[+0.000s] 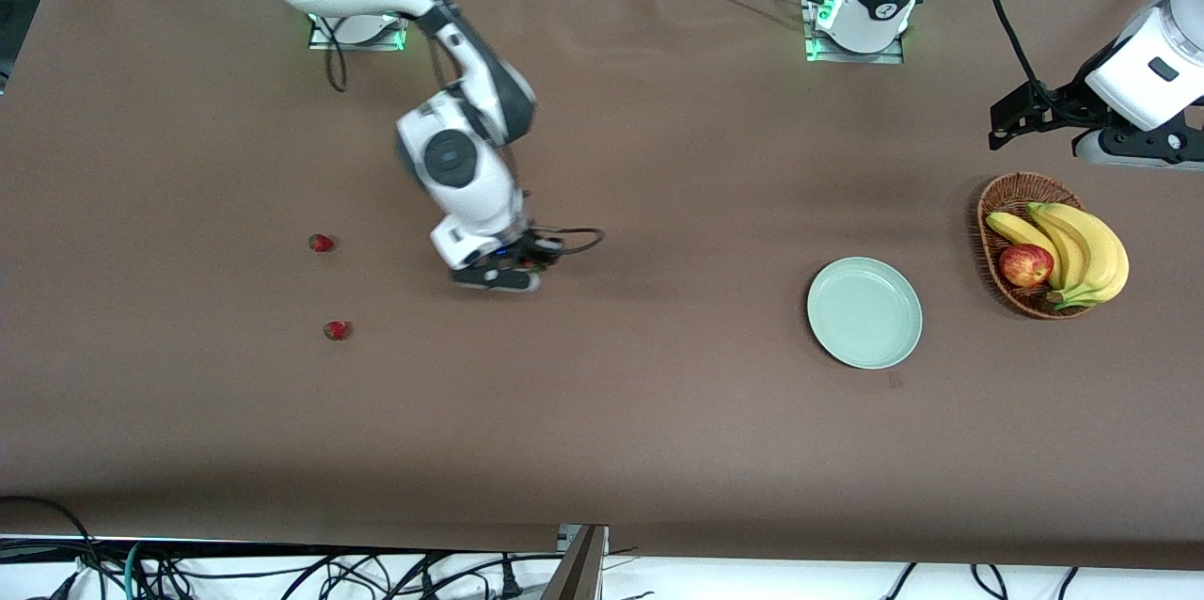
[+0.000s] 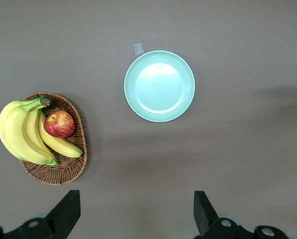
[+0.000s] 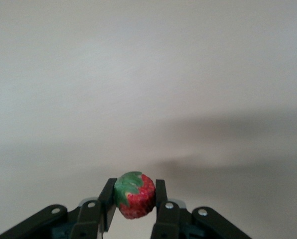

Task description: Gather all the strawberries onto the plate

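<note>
Toward the right arm's end of the counter, two strawberries are left lying well apart from the plate: one strawberry farther from the front camera, another strawberry nearer to it. Next, the right pincer is seen clamped on a third strawberry, held between its fingers above bare counter, presumably for carrying to the plate, which lies empty beside a wicker basket of bananas and an apple. The left pincer waits spread wide, high over the other end.
</note>
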You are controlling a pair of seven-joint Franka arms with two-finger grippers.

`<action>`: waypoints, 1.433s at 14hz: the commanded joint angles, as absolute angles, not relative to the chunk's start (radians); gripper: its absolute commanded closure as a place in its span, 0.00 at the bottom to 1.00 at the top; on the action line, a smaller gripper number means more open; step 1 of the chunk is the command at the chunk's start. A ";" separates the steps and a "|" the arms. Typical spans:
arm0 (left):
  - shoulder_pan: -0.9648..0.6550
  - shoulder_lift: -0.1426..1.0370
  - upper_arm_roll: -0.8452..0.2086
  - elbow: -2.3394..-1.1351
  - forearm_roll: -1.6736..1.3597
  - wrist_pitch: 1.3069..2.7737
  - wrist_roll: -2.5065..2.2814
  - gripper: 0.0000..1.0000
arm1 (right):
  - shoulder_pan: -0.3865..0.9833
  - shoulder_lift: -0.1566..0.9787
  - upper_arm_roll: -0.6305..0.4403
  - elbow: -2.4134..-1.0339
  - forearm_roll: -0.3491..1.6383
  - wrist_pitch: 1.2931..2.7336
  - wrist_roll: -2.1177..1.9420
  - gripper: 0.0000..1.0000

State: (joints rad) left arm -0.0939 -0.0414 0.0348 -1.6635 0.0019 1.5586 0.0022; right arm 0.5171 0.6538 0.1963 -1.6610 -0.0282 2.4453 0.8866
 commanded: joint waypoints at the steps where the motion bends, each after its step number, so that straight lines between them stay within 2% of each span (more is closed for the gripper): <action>1: -0.103 -0.026 0.037 -1.629 0.023 1.536 0.015 0.00 | 0.622 0.816 0.187 -1.449 -0.025 2.434 1.055 0.91; 4: -0.103 -0.025 0.038 -1.631 0.023 1.536 0.017 0.00 | 0.696 0.906 0.186 -1.329 -0.025 2.448 1.104 0.90; 7: -0.103 -0.025 0.040 -1.629 0.023 1.536 0.015 0.00 | 0.715 0.948 0.186 -1.319 -0.025 2.525 1.103 0.89; 8: -0.103 -0.025 0.040 -1.631 0.023 1.536 0.015 0.00 | 0.722 0.960 0.184 -1.319 -0.026 2.551 1.101 0.83; 9: -0.103 -0.025 0.040 -1.631 0.023 1.536 0.015 0.00 | 0.724 0.963 0.184 -1.319 -0.028 2.560 1.101 0.59; 10: -0.103 -0.025 0.040 -1.631 0.021 1.536 0.012 0.00 | 0.721 0.959 0.183 -1.319 -0.032 2.559 1.092 0.12; 11: -0.104 -0.022 0.040 -1.631 0.023 1.536 0.014 0.00 | 0.721 0.956 0.178 -1.316 -0.038 2.560 1.088 0.00; 14: -0.109 0.011 0.038 -1.631 0.009 1.520 0.053 0.00 | 0.683 0.916 0.169 -1.286 -0.035 2.504 1.075 0.00; 18: -0.149 0.133 -0.011 -1.631 -0.014 1.522 0.057 0.00 | 0.568 0.793 0.170 -1.289 -0.029 2.242 0.840 0.00; 20: -0.170 0.213 -0.018 -1.632 -0.105 1.601 0.040 0.00 | 0.494 0.747 0.166 -1.290 -0.032 2.117 0.697 0.00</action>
